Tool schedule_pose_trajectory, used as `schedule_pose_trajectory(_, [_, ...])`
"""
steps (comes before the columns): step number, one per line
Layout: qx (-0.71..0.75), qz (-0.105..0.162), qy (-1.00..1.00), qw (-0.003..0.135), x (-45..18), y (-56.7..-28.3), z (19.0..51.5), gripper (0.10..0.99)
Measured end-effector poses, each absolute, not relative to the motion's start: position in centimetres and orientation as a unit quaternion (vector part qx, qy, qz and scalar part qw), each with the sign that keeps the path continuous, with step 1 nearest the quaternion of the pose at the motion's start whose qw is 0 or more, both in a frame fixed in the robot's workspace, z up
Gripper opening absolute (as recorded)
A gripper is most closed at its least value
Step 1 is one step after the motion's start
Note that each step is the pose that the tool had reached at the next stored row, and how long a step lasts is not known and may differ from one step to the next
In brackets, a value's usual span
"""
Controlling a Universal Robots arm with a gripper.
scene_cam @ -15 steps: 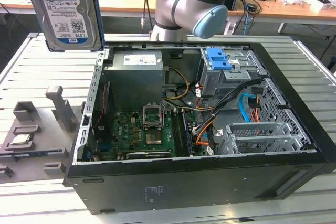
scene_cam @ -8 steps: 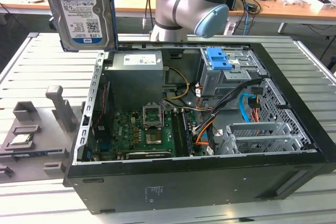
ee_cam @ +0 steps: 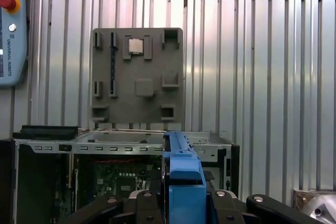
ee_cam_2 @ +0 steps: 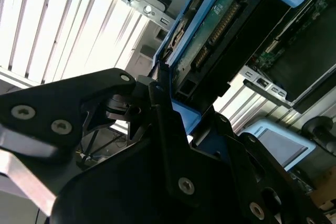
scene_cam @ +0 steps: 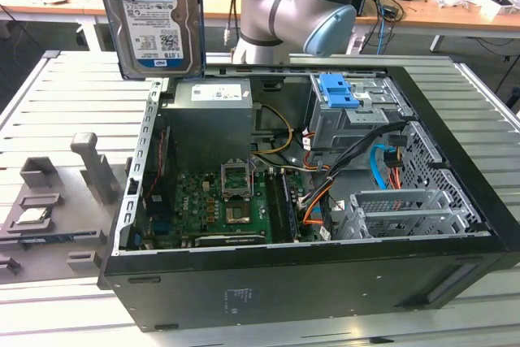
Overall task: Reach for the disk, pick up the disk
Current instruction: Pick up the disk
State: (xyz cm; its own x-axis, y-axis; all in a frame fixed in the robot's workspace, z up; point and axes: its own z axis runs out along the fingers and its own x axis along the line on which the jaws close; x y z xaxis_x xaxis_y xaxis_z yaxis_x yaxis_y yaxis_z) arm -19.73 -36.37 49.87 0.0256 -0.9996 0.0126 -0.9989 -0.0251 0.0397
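The arm (scene_cam: 301,6) is seen bent at an upper joint. The gripper (ee_cam_2: 181,114) is clamped, seemingly from both sides, on the disk (ee_cam_2: 220,30).

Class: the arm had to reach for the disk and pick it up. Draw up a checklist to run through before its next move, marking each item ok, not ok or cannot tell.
1. Claw closed on the disk: ok. The claw is shut on the blue rail of the disk.
2. Disk out of the computer case: ok. It hangs in the air above the case.
3. Disk's attitude: ok. It hangs on edge, label facing the exterior view.
4. Nothing but the claw touching the disk: ok in the exterior view.
5. Grip firm enough to travel: cannot tell.
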Motion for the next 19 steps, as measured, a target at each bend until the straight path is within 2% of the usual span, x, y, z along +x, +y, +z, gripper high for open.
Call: schedule_pose_trajectory(19, [0.716, -0.009, -0.698, 0.019, -12.9, -36.4, 49.9, 0.365])
